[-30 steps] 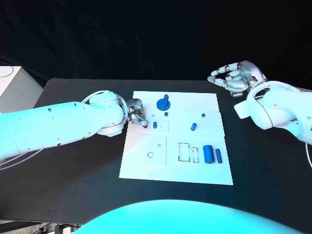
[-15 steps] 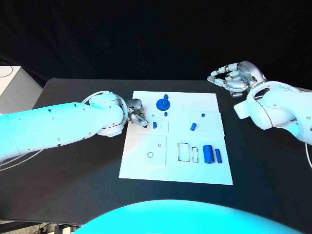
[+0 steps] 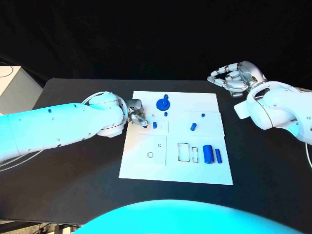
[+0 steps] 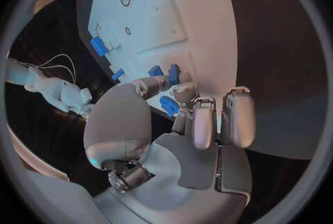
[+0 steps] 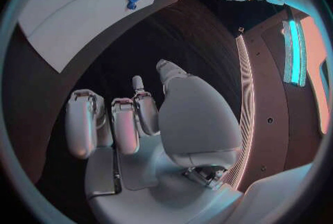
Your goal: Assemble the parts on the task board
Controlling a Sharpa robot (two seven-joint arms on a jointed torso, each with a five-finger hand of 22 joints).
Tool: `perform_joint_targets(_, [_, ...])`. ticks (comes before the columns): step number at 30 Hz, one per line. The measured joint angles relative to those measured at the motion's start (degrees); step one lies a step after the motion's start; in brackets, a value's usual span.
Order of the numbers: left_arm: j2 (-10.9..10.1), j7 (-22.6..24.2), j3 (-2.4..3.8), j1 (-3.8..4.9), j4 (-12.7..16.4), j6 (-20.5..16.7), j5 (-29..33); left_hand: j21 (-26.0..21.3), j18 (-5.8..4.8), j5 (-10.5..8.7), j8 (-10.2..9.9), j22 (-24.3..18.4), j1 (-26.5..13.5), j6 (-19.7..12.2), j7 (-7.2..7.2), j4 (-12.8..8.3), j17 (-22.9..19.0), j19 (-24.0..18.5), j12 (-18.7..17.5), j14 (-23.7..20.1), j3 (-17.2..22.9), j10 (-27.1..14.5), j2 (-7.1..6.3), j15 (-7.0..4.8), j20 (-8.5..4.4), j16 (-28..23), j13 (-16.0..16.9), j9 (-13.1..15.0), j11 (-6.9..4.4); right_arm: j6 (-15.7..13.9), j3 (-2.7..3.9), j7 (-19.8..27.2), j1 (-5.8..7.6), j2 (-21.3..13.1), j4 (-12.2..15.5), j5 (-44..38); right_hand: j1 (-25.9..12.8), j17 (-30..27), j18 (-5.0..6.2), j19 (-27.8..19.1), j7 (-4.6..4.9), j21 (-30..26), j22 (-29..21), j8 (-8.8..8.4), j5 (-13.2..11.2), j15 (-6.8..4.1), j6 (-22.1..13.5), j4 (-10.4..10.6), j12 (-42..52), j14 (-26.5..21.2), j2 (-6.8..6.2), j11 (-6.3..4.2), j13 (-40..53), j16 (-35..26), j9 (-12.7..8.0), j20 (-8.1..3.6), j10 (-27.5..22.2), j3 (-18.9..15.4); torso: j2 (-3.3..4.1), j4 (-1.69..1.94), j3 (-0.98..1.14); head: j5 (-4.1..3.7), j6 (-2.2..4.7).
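Currently the left hand point(image 3: 134, 116) sits at the white board's point(image 3: 146, 168) left edge, fingertips closed on a small blue part point(image 4: 168, 105), likely lining it up for a slot. The right hand point(image 3: 233, 78) is parked off the board, fingers curled, holding nothing, keeping clear.

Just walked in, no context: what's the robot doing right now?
It's assembling small blue parts on the white task board. The left hand is at the board's left edge, fingertips by a small blue part; whether it actually grips the part can't be told. The right hand hovers off the board's far right corner, fingers curled, holding nothing. A round blue part, two blue cylinders and some small pieces sit on the board.
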Motion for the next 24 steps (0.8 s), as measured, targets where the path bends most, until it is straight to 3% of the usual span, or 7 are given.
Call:
perform_joint_targets(14, [-0.5,0.2,-0.03,-0.26,0.6,-0.7,0.1,0.0,0.0,0.22,0.0,0.0,1.0,-0.3,-0.31,-0.1,0.0,0.2,0.0,-0.2,-0.1,0.0,0.17,-0.19,-0.21,0.0,-0.2,1.1,0.01,0.0,0.0,0.0,0.0,-0.1,0.1,0.0,0.0,0.0,0.0,0.0,0.0,0.0,0.0,0.0,0.0,0.0,0.0,0.0,0.0,0.0,0.0,0.0,0.0,0.0,0.0,0.0,0.0,0.0,-0.02,0.0,-0.01,0.02,0.0])
perform_joint_targets(24, [-1.2,1.0,-0.22,-0.67,1.1,-3.3,0.4,0.0,0.0,0.22,-0.1,0.0,1.1,-0.3,-0.31,-0.1,0.0,0.2,0.0,-0.2,-0.1,0.0,0.18,-0.19,-0.21,0.0,-0.2,1.1,0.02,0.0,0.0,0.0,0.0,-0.1,0.1,0.0,0.0,0.0,0.0,0.0,0.0,0.0,0.0,0.0,0.0,0.0,0.0,0.0,0.0,0.0,0.0,0.0,0.0,0.0,0.0,0.0,0.0,0.0,-0.02,0.01,-0.04,-0.08,0.0])
